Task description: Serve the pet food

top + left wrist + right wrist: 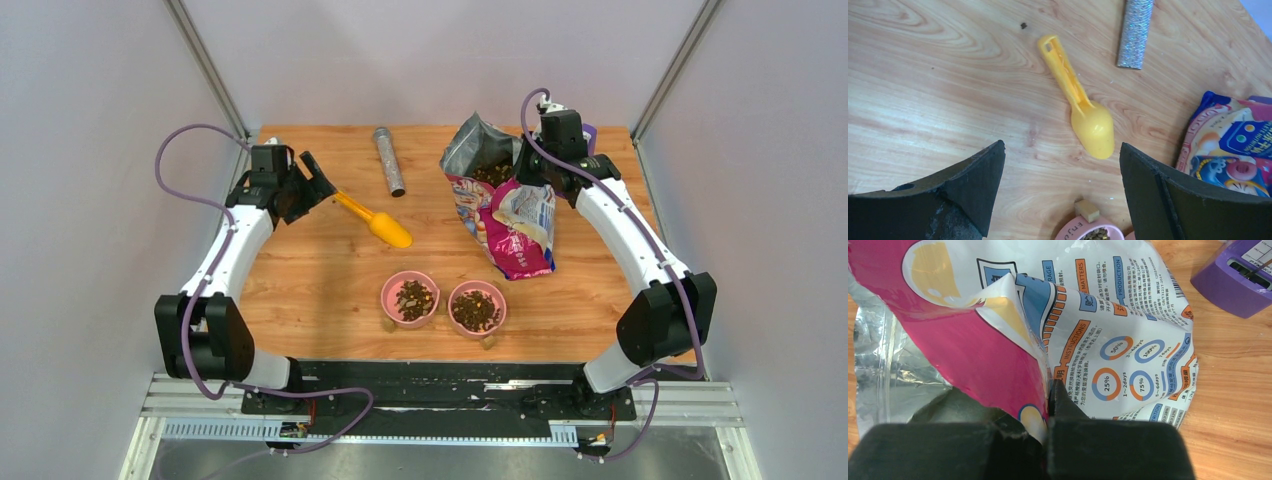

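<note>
Dark brown kibble fills two pink bowls, the left bowl (411,299) and the right bowl (477,309), near the front edge. More kibble (493,172) shows in the open mouth of the purple-pink bag (512,228). My right gripper (530,168) is shut on the bag's upper edge (1050,390) and holds its mouth up. The yellow scoop (376,222) lies empty on the table, and it also shows in the left wrist view (1083,107). My left gripper (318,186) is open and empty just above and behind the scoop (1060,150).
A glittery silver cylinder (388,160) lies at the back centre. A purple box (1235,277) sits behind the bag at the back right. A small tan block (1087,210) sits against the left bowl's rim (1073,232). Grey walls close in on both sides.
</note>
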Available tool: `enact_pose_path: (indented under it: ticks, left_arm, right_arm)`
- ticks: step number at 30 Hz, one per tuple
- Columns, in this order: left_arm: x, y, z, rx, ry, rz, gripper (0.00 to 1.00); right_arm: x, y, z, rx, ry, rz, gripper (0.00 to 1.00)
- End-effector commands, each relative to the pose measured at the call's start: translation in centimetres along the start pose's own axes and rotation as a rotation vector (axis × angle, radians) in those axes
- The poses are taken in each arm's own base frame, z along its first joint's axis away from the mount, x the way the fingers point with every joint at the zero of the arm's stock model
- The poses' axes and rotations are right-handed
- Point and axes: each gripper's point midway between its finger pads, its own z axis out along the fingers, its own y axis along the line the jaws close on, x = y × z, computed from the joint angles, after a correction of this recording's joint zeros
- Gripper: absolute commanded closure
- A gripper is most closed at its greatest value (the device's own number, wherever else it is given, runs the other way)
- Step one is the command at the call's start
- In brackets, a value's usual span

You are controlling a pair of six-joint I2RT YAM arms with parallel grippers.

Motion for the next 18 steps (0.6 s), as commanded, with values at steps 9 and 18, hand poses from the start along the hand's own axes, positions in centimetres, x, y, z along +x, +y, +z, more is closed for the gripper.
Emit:
enact_pose_path:
  ticks: [9,18]
  left_arm:
    - [2.6,-14.0,-5.0,0.574,0.027,0.244,0.11]
    - [3.6,-22.7,-3.8,0.725,-0.006,0.381,0.10]
  right_arm:
    - [-1.5,2.6,-1.9,-0.112,-0.038,0.047,1.00]
    - [-1.1,4.1,-3.4,-0.196,-0.030,0.015,1.00]
